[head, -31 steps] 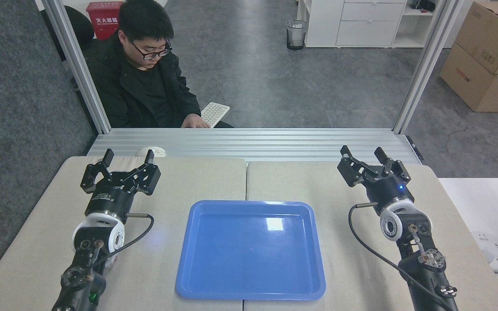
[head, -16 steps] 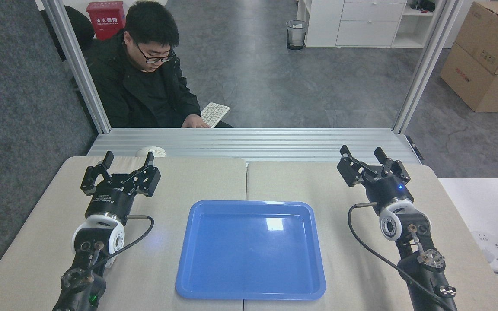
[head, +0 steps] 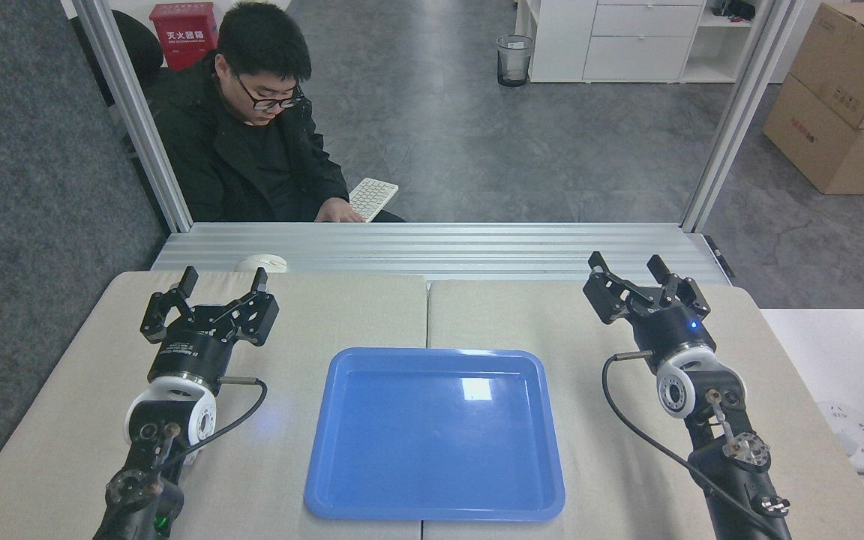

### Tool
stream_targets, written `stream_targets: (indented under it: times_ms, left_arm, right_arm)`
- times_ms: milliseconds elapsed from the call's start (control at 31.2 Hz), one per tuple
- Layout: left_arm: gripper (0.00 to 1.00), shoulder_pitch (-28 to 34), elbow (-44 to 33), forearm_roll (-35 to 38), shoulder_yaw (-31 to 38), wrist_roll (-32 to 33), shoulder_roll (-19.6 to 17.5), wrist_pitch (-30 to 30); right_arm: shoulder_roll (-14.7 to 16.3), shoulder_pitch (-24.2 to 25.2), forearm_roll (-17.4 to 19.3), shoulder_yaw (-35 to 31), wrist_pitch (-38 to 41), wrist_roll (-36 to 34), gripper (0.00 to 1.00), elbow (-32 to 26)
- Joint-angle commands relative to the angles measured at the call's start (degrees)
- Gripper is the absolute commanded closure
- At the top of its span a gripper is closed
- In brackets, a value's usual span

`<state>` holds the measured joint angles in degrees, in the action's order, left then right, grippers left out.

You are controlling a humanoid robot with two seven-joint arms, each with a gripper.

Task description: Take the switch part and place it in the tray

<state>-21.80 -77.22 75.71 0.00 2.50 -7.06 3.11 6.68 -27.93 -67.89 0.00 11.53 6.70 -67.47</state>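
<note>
Nothing is underway yet: the blue tray (head: 434, 435) is sitting bare in the middle of the tabletop (head: 327, 307), and the switch part is not showing anywhere in this view. The left gripper (head: 222, 279) is hovering with jaws spread, gripping nothing; the right gripper (head: 625, 268) is doing the same on the far side. Finding, picking and placing all remain. A person (head: 252, 142) is sitting beyond the rail at a keyboard (head: 372, 198); nothing is blocking the tray.

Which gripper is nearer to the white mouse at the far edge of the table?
Left. The left gripper hovers just in front of the white mouse; the right gripper is far across the table.
</note>
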Motion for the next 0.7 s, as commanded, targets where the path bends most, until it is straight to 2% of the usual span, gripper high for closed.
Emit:
stream_targets:
  times_ms: [0, 384, 672]
  left_arm:
    - [0.01, 0.26, -0.39, 0.05, -2.02, 0.05, 0.03, 0.05]
    - [0.01, 0.44, 0.05, -0.03, -1.93, -0.12, -0.59, 0.05]
    - [0.01, 6.41, 1.1, -0.3, -0.09, -2.4, -2.43, -0.04]
  right_arm:
    - [-0.53, 0.16, 0.04, -1.23, 0.16, -0.02, 0.0, -0.29]
    - [-0.36, 0.33, -0.05, -1.32, 0.25, -0.02, 0.0, -0.38]
    - [-0.27, 0.33, -0.05, -1.41, 0.25, 0.07, 0.0, -0.29]
